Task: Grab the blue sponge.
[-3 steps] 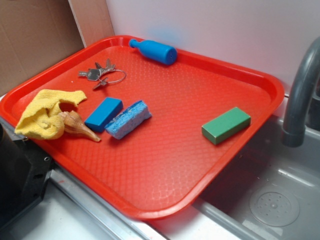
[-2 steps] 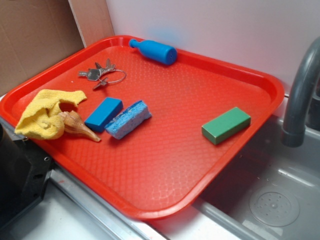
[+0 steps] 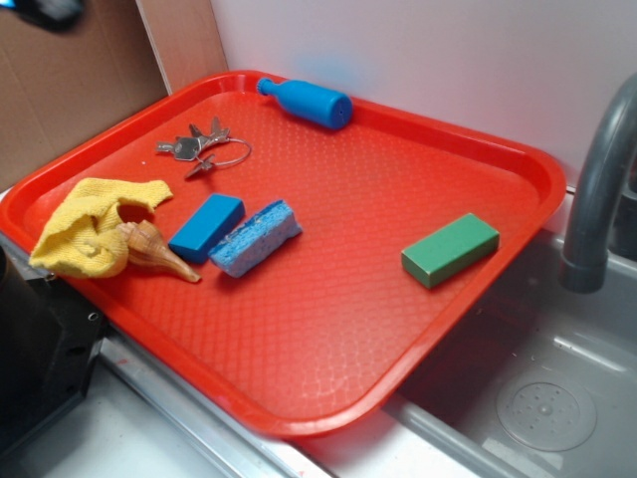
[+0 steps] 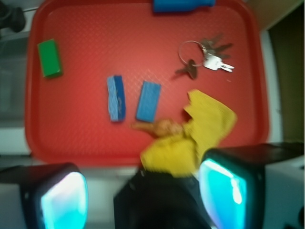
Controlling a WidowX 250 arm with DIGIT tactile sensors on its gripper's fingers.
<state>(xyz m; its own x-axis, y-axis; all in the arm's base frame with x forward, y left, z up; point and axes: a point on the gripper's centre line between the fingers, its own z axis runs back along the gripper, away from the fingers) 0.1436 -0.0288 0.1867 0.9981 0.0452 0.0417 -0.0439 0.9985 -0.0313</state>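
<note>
The blue sponge lies on its long edge in the left middle of the red tray, close to a smooth darker blue block on its left. In the wrist view the sponge lies far ahead of my gripper, beside the block. The gripper is open and empty, its two cyan pads wide apart, high above the tray's near edge. In the exterior view only a dark blur of the gripper shows at the top left corner.
On the tray are a green block, a blue bottle-shaped toy, keys on a ring, a yellow cloth and a seashell. A grey faucet and a sink are at the right.
A dark blur of the gripper has come into the top left corner of the exterior view. Nothing on the tray has moved.
</note>
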